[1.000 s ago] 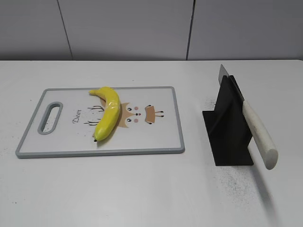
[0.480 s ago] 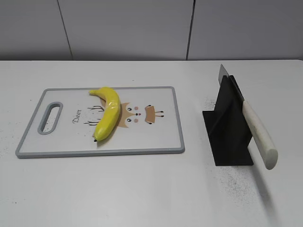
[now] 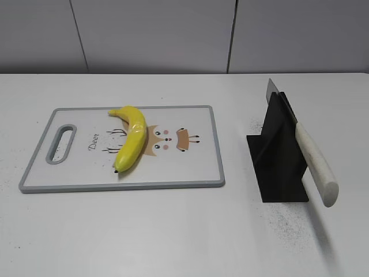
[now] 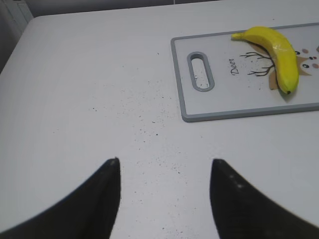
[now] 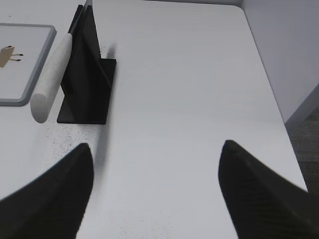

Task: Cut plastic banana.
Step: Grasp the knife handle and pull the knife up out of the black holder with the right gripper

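Observation:
The plastic banana [image 3: 131, 138] is glossy yellow and curved and lies on the white cutting board [image 3: 190, 167]; it also shows in the left wrist view [image 4: 279, 49]. A knife with a white handle [image 3: 314, 163] rests slanted in a black stand [image 3: 278, 158], also seen in the right wrist view [image 5: 52, 74]. My left gripper [image 4: 164, 164] is open and empty over bare table, left of the board. My right gripper [image 5: 157, 147] is open and empty, to the right of the stand. Neither gripper shows in the exterior view.
The cutting board [image 4: 234, 112] has a grey rim, a handle slot [image 4: 200, 71] and a deer drawing. The black stand [image 5: 87, 84] sits right of the board. The table's right edge [image 5: 269, 74] drops off near the right gripper. Dark specks dot the tabletop.

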